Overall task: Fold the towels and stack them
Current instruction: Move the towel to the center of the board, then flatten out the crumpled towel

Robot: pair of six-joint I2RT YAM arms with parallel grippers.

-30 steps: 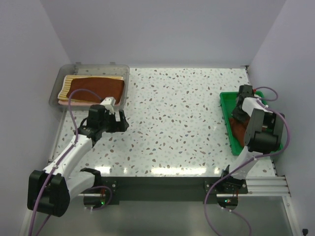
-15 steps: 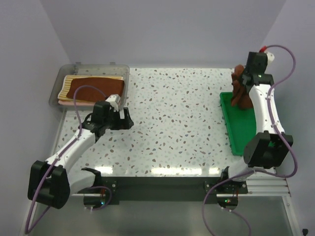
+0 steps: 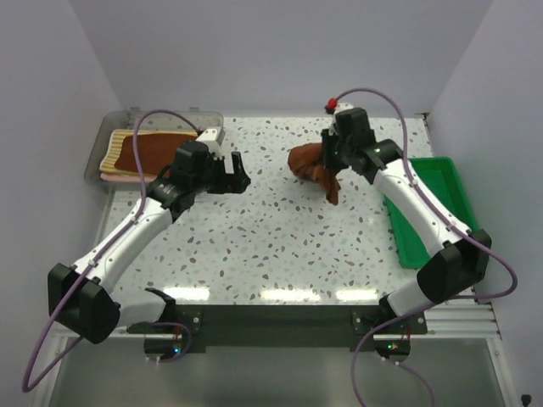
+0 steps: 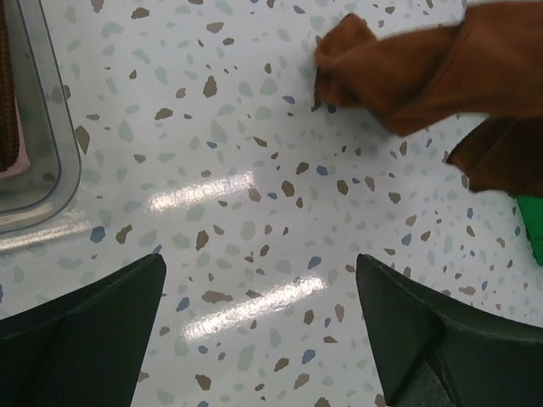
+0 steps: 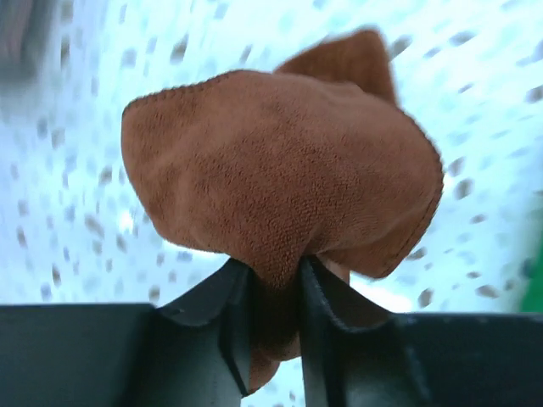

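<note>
Brown towel (image 3: 310, 161) pinched in outstretched right hand (image 5: 271, 284); left hand (image 4: 260, 264) spread, hovering.

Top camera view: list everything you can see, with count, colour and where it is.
Loose towel: one, rust brown, bunched, hanging over the table's far middle.
Folded towels: one stack, brown over tan and pink, inside the bin.
Bin: one, clear grey, far left corner.
Tray: one, green, right edge.
Table: one, white speckled.
Left gripper: black, open, beside the bin.
Right gripper: black, shut on the loose towel.
</note>
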